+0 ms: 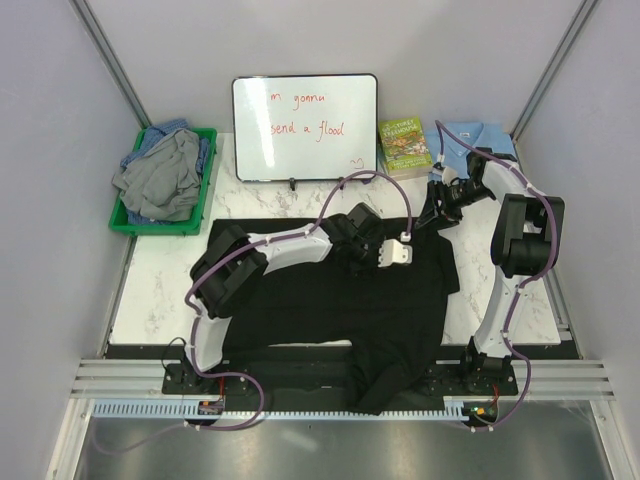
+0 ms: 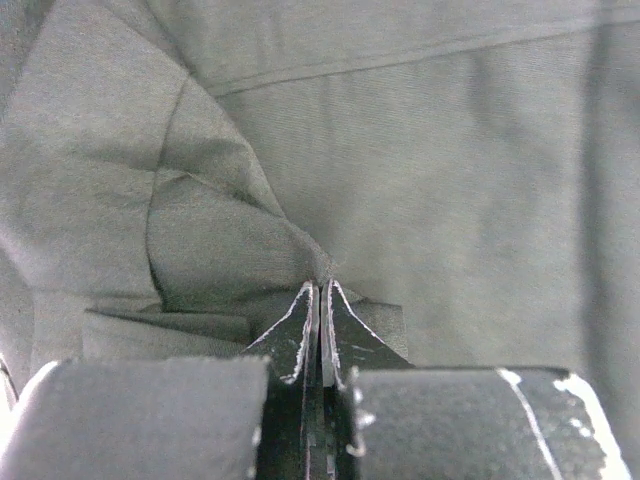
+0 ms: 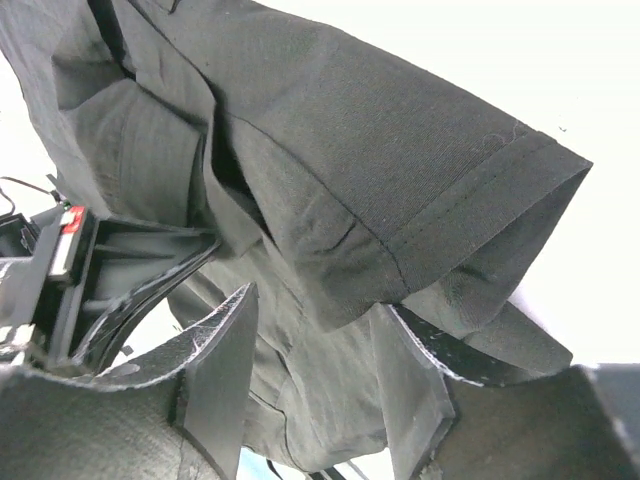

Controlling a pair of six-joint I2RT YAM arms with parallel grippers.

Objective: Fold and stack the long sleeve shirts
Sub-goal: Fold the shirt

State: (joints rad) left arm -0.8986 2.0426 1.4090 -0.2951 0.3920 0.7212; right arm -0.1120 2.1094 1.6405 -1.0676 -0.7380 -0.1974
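Plainly, a green bin (image 1: 165, 229) upper left holds crumpled shirts (image 1: 160, 175); left claw (image 2: 320, 288) clenches the black shirt (image 1: 340, 310), right claw (image 3: 315, 300) grip unclear.

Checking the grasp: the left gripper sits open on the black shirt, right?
Not open. The left gripper is shut on the black shirt, pinching a fold of it, as the left wrist view shows.

Left arm (image 1: 285, 245) is stretched low to the right, left gripper (image 2: 320, 292) pinched tight on a fold of the black shirt (image 2: 420, 180). Right arm (image 1: 522, 240) is folded high, right gripper (image 3: 318, 302) angled down with its jaws partly apart and cloth between them. Can't tell if it's clamped.
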